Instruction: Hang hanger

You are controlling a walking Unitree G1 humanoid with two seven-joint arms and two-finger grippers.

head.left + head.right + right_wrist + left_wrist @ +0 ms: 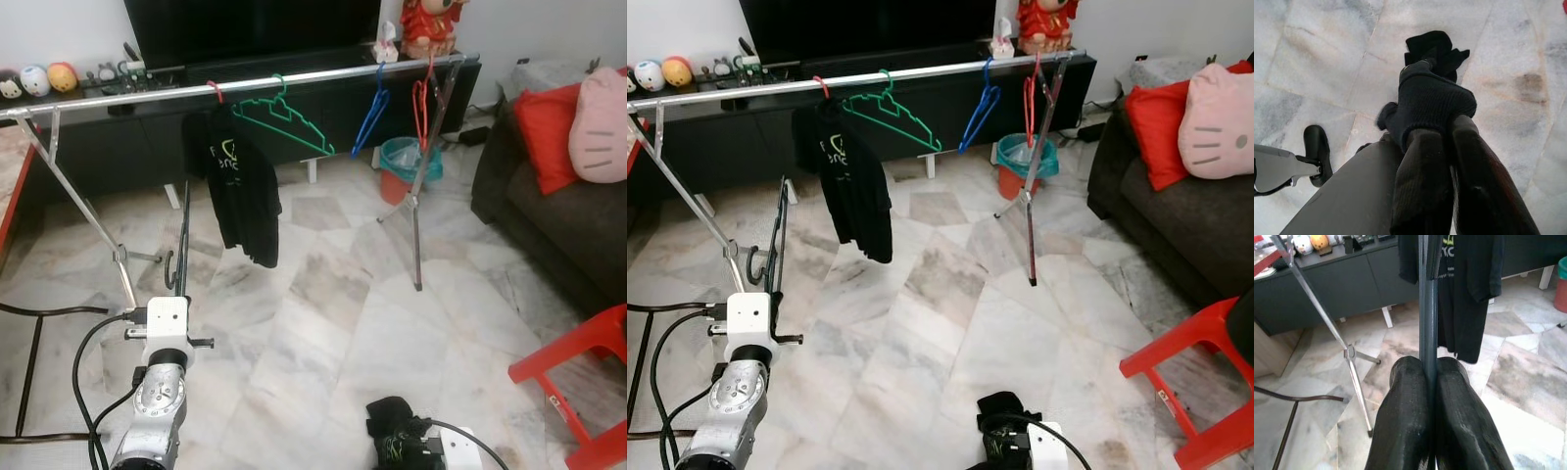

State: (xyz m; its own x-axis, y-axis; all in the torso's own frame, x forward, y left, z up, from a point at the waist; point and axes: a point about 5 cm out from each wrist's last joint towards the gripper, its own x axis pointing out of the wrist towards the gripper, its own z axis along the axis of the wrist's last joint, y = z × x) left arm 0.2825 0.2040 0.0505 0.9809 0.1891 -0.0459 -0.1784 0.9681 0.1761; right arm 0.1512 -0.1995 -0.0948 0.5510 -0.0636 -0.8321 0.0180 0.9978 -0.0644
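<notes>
My left gripper (1428,364) is shut on the thin bar of a dark hanger (1427,313). In the left eye view the dark hanger (184,230) stands edge-on above the left wrist, low and left of the black T-shirt (238,186). That shirt hangs by a red hook on the silver rack rail (323,76). Also on the rail are a green hanger (284,122), a blue hanger (372,117) and a red hanger (421,103). My right gripper (397,436) is well above the floor, shut on a black knit cloth (1430,95).
The rack's slanted legs (416,211) stand on the marble floor. A dark TV cabinet (323,108) runs behind the rack. A dark sofa with a red cushion (544,132) is at the right, with a red stool (578,367) in front of it. A teal bin (411,162) sits by the right leg.
</notes>
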